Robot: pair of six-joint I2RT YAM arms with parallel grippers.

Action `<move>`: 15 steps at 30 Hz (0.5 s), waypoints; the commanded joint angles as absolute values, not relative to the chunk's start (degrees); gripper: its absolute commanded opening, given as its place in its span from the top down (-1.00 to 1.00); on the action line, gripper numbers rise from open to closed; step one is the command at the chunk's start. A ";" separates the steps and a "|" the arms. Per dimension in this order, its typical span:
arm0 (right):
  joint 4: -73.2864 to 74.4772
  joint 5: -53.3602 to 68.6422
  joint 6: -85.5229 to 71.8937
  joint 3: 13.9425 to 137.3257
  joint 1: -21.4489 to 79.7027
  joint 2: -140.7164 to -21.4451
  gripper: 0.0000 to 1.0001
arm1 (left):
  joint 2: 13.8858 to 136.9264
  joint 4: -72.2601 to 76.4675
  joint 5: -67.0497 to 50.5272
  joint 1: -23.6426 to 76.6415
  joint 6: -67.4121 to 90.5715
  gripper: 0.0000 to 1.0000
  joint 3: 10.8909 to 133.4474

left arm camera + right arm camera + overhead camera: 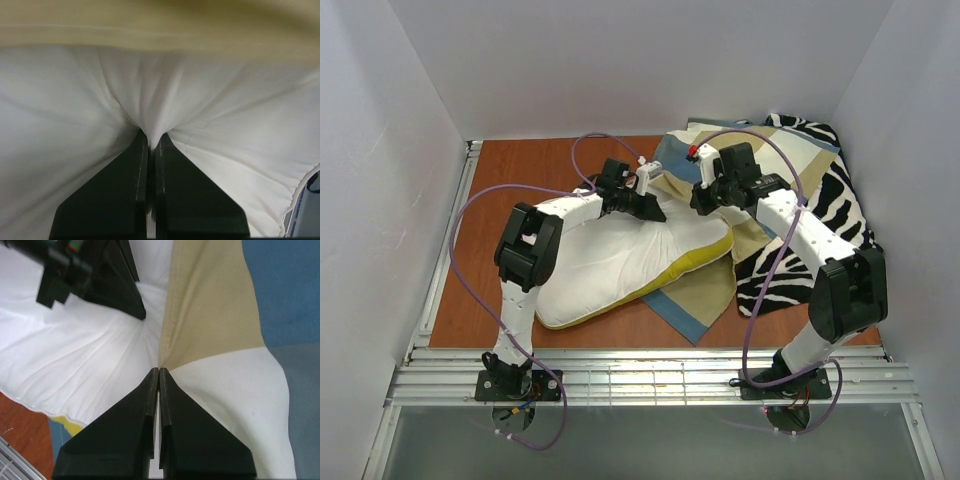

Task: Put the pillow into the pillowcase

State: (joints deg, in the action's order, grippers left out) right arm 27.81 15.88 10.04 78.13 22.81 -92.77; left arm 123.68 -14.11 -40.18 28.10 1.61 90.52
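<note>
The white pillow (610,262) with a yellow edge lies mid-table, its far right end against the checked blue, tan and cream pillowcase (705,295). My left gripper (655,211) is shut on a pinch of the pillow's white cloth (150,100); in the left wrist view its tips (150,136) meet on that fold. My right gripper (701,206) is shut on the pillowcase edge, where the tan and cream blocks (210,310) meet the pillow (75,355); its tips (159,370) are closed there. The left gripper's fingers (125,295) show just beyond it.
A black-and-white zebra-striped cloth (840,200) lies under the pillowcase at the right, against the right wall. White walls enclose the brown table (520,170) on three sides. Bare table shows at the back left. A metal rail (650,380) runs along the near edge.
</note>
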 commanded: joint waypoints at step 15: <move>31.56 16.78 8.88 58.28 8.44 -82.43 -0.31 | 119.97 -4.92 -40.87 23.38 10.46 1.00 85.52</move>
